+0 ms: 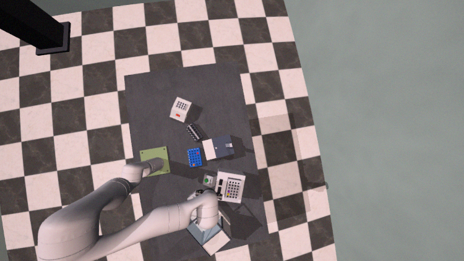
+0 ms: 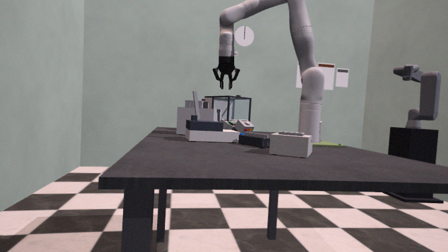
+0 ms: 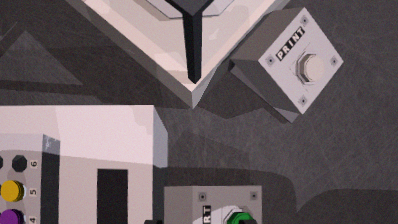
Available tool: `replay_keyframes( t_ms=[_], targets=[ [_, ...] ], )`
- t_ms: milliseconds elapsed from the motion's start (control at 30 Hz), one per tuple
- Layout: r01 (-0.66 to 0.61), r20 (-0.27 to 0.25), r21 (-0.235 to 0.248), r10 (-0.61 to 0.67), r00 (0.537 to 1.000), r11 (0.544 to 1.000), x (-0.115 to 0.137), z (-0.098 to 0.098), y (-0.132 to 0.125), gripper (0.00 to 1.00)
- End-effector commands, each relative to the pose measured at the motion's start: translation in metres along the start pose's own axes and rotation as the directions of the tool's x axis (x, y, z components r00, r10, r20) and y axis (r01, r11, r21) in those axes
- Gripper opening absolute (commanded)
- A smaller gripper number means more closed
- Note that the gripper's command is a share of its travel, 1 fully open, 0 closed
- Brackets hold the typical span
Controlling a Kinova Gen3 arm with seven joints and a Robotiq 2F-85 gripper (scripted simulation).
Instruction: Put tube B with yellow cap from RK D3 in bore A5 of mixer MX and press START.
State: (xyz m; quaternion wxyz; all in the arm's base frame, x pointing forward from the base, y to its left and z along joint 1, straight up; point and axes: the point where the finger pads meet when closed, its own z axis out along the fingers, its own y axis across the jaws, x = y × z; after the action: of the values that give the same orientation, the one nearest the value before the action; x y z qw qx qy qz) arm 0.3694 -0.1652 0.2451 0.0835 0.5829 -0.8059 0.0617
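Tube B's yellow cap stands in the mixer, beside the label 5, in the row nearest the mixer's front. A purple cap is next to it at label 4. The green START key is on the grey sloping box in front of the mixer, partly cut off in the wrist view. My gripper is partly open and empty, high above the stations. Its fingertips show at the wrist view's bottom edge. I cannot make out the mixer's lamps.
The balance stands right of the mixer, with its PRINT key box in front. The blue rack holds orange and red caps. The spectrophotometer, magnet block and dry block stand left of the mixer.
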Motion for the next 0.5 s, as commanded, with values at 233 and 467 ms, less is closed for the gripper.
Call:
replay_keyframes(
  t_ms=[233, 467],
  targets=[
    [0.000, 0.000, 0.002, 0.000, 1.000, 1.000, -0.004, -0.002, 0.026, 0.42],
    [0.000, 0.000, 0.002, 0.000, 1.000, 1.000, -0.008, -0.002, 0.049, 0.42]
  ],
)
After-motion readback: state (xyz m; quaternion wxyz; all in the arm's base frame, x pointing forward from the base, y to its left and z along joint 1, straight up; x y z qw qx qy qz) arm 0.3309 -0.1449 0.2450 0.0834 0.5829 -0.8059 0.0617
